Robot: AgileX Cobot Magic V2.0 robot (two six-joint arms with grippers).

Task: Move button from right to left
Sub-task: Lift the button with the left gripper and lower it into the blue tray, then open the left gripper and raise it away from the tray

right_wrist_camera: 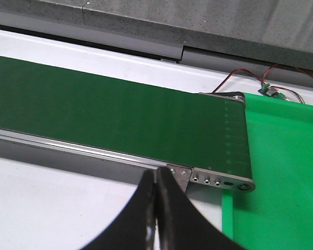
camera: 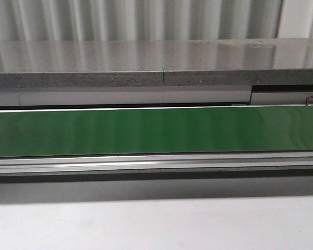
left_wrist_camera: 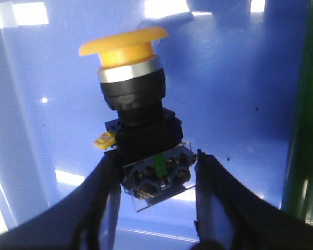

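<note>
- Front view: only the green belt and the grey ledge behind it show; no arm, no button, so this view says nothing about the grip.
- Left wrist view: the left gripper clamps the button by its contact block, one finger on each side. The yellow cap points away from the fingers and the body tilts a little. Blue glossy surface lies beyond it, probably a bin; whether the button touches it I cannot tell.
- To do this well, I'd say lower slowly until the cap or body rests, then part the fingers evenly so the tilted block doesn't flick sideways.
- Right wrist view: the right gripper has its fingers pressed together on nothing, above the belt's near rail, a green sheet off to one side.
</note>
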